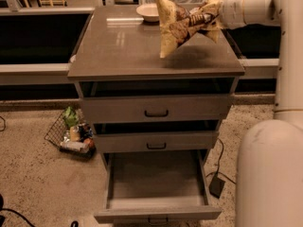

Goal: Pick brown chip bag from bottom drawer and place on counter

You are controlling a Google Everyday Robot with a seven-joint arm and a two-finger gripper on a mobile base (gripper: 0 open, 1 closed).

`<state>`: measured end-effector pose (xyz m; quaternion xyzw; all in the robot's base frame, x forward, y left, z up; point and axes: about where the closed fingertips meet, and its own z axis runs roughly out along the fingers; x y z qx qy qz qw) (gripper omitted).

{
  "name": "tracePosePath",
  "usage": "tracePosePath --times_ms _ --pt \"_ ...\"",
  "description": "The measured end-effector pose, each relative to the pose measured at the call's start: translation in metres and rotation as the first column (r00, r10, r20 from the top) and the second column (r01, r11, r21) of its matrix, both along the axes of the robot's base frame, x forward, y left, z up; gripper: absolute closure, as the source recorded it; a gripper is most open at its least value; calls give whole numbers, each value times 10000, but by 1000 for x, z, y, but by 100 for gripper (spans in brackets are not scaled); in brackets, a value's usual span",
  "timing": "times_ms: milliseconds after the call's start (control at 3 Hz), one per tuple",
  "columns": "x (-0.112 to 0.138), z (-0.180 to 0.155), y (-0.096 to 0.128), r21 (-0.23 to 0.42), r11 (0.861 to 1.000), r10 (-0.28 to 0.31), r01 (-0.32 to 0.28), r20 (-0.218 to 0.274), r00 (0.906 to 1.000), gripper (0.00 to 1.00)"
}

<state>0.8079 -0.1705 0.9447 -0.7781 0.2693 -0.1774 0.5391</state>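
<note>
The brown chip bag (182,25), tan-yellow with a dark brown panel, hangs above the right half of the counter (123,46), its lower corner near the surface. My gripper (213,18) comes in from the right on a white arm and is shut on the bag's right end; its fingertips are hidden by the bag. The bottom drawer (156,183) is pulled fully out below and holds nothing that I can see.
A small pale bowl (149,12) sits at the counter's back edge, left of the bag. The two upper grey drawers (156,109) stand slightly open. A wire basket (71,134) of items lies on the floor at left. My white arm (274,169) fills the right side. Cables lie on the floor.
</note>
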Motion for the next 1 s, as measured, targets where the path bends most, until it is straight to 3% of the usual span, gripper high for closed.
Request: tracePosePath --times_ms 667,1000 --pt "30 -20 10 440 9989 -170 169 5 9999 100" --pt "37 -31 18 760 9971 -67 74 -100 9999 74"
